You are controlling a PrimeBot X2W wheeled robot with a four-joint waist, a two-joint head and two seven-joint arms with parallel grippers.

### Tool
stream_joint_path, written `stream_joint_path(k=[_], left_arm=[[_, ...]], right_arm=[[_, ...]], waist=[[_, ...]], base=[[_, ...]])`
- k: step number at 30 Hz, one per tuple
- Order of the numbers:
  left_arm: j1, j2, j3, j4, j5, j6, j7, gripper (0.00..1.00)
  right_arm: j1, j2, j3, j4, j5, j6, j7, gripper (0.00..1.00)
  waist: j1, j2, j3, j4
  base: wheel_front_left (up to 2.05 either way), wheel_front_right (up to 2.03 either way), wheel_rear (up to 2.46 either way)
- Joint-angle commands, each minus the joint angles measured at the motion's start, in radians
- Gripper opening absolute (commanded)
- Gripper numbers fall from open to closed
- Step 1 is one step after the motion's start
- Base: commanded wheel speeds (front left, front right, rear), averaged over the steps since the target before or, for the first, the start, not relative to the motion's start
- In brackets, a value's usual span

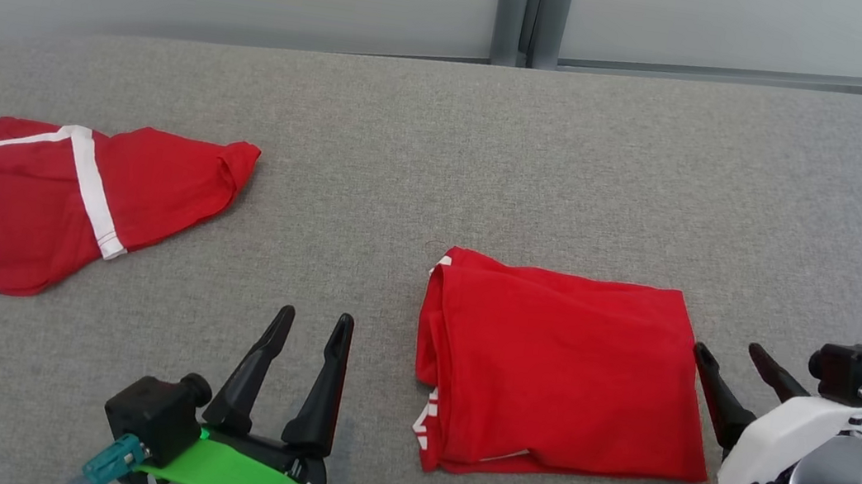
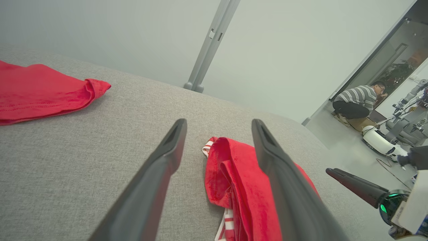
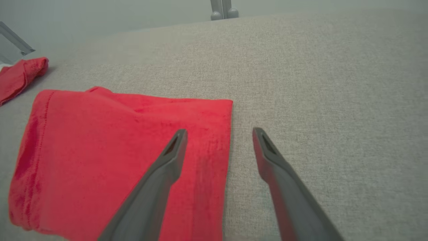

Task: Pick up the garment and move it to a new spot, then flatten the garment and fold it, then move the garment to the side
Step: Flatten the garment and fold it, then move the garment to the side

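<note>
Left pincer [image 1: 316, 314]: we are holding it apart and empty, hovering just left of the garment.
Right pincer [image 1: 727, 348]: we are holding it apart and empty, one finger over the garment's right edge.
Garment [image 1: 560, 367]: lying folded on the table [image 1: 574, 169], between both pincers.
Other garment [image 1: 61, 202]: lying crumpled, well apart at far left.
Risk: we are judging that pinching only the top layer could open the fold while moving it aside; dragging could bunch it.

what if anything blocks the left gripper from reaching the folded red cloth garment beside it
Probably nothing, so likely yes: the left gripper is open, and just grey fabric tabletop lies between it and the folded red cloth garment.
</note>
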Motion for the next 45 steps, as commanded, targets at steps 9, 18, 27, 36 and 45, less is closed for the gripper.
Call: stream_joint_path(k=[9,18,27,36,45], left_arm=[[-0.032,0.012,0.010,-0.013,0.019,0.008,-0.001,1.00],[-0.042,0.014,0.016,-0.016,0.024,0.011,-0.005,1.00],[-0.042,0.018,0.022,-0.018,0.026,0.014,-0.010,1.00],[-0.045,0.034,0.038,-0.025,0.042,0.033,-0.013,1.00],[-0.073,0.050,0.047,-0.018,0.091,0.055,-0.019,1.00]], right_arm=[[-0.042,-0.052,0.019,0.114,0.052,0.000,0.086,1.00],[-0.103,-0.057,0.052,0.220,0.146,0.000,0.143,1.00],[-0.151,-0.074,0.114,0.287,0.236,0.000,0.171,0.36],[-0.199,-0.107,0.144,0.311,0.246,-0.001,0.100,0.00],[-0.260,-0.167,0.126,0.323,0.234,-0.001,0.077,0.00]], waist=[[0.0000,0.0060,0.037,0.039],[0.0000,0.0060,0.054,0.080],[0.0000,0.0060,0.062,0.093],[0.0000,0.0060,0.063,0.065],[0.0000,0.0060,0.070,-0.032]], base=[[0.00,0.00,0.00],[0.00,0.00,0.00],[0.00,0.00,0.00],[0.00,0.00,0.00],[0.00,0.00,0.00]])
